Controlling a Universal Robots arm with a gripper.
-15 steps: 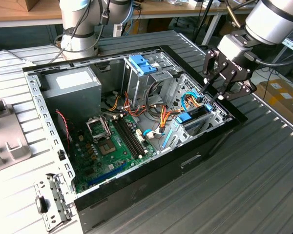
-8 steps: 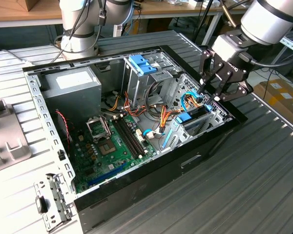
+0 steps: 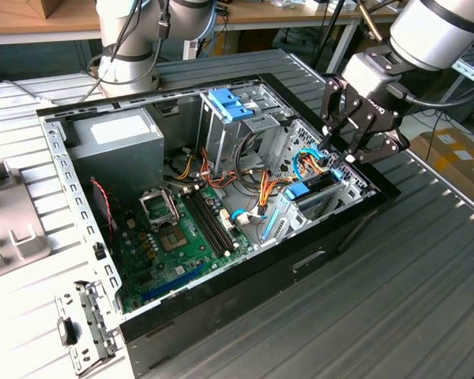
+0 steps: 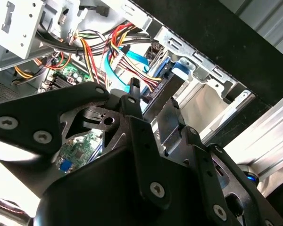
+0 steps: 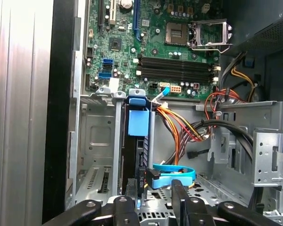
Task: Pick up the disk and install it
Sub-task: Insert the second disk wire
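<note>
Ribbed grey worktop is carrying an open PC case lying on its side, motherboard facing up. End effector is hovering over the drive cage at the case corner on the exterior view's right, near the orange and blue cables. Disk is sitting on edge in a bay of that cage, blue tab showing at its end; in the first wrist view the fingers are straddling its near edge. Jaws are looking spread, but can't tell whether they're touching the disk. Grey power-supply box is sitting at the case's far corner, well apart.
</note>
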